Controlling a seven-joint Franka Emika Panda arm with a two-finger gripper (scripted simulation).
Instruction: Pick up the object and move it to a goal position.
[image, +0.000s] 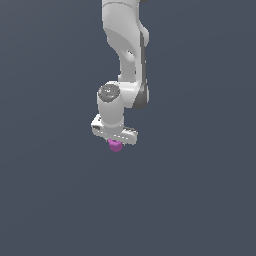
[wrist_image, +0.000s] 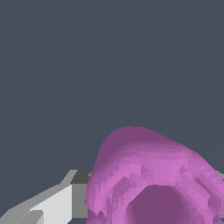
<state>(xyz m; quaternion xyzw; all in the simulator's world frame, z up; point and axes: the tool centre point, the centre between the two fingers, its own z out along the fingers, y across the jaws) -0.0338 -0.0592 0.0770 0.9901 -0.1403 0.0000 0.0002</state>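
The object (image: 116, 146) is a tiny magenta-purple stubby cylinder that hangs just under the white hand of the arm, near the middle of the exterior view. My gripper (image: 115, 143) points down and is shut on it, with only the lower end of the object showing below the hand. In the wrist view the object (wrist_image: 148, 175) fills the lower right of the frame from very close, its hollow end facing the camera. One light grey finger (wrist_image: 52, 205) presses against its side. The other finger is almost fully hidden behind the object.
A plain dark blue-grey background surrounds the arm in both views. The white arm (image: 127, 45) comes down from the exterior view's upper edge. No other objects, containers or edges show.
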